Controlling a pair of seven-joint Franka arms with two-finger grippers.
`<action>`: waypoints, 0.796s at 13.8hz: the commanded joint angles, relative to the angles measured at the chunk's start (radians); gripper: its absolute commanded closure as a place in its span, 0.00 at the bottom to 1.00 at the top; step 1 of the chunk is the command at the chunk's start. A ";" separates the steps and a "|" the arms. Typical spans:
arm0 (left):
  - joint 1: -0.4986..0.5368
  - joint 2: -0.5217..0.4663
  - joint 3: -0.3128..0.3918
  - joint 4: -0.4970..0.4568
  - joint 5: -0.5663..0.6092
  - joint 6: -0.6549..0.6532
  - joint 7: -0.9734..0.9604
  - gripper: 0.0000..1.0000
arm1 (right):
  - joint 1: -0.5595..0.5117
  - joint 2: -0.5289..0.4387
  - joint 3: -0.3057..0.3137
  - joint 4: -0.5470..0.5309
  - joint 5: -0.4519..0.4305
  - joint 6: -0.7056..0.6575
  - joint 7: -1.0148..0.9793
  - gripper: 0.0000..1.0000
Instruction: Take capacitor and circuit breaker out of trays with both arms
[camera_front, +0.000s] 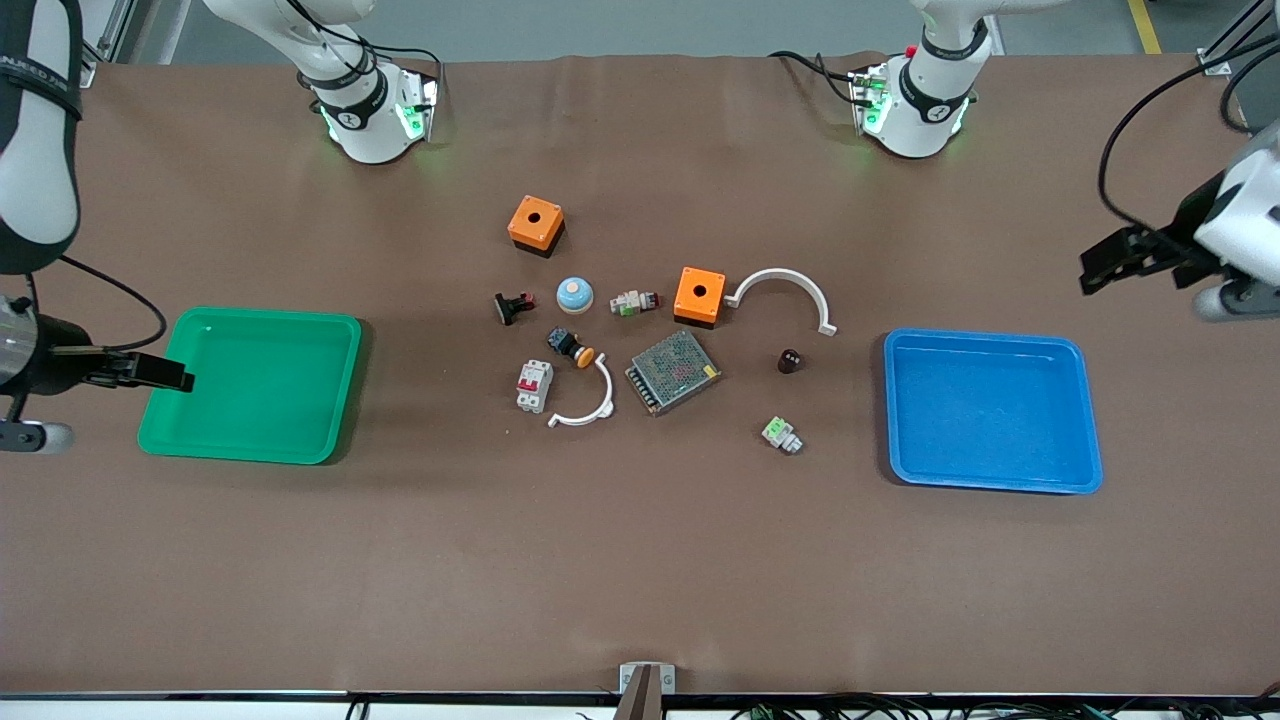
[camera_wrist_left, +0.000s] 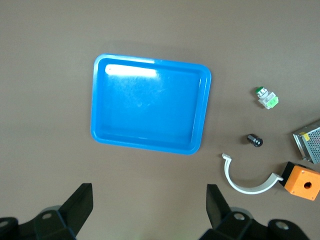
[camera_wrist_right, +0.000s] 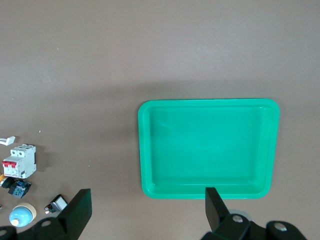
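The capacitor, a tiny dark cylinder, stands on the table between the mesh power supply box and the empty blue tray. It also shows in the left wrist view. The breaker, white-grey with red levers, lies at the parts cluster's edge toward the empty green tray. It also shows in the right wrist view. My left gripper is open and empty, up over bare table beside the blue tray. My right gripper is open and empty, up by the green tray's outer edge.
The cluster mid-table holds two orange boxes, two white curved brackets, a mesh power supply box, a green-and-white connector, a blue-white dome, a black-and-red push-button part, an orange-capped black button and a small green-tipped part.
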 joint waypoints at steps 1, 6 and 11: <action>-0.008 -0.072 0.011 -0.036 -0.019 -0.035 0.010 0.00 | -0.027 0.004 0.021 0.013 -0.013 -0.012 -0.003 0.00; -0.001 -0.079 -0.001 -0.036 -0.044 -0.038 0.010 0.00 | -0.021 -0.026 0.023 0.008 -0.010 -0.082 0.005 0.00; -0.003 -0.119 -0.001 -0.037 -0.045 -0.063 0.012 0.00 | 0.005 -0.124 0.027 -0.085 -0.054 -0.082 0.003 0.00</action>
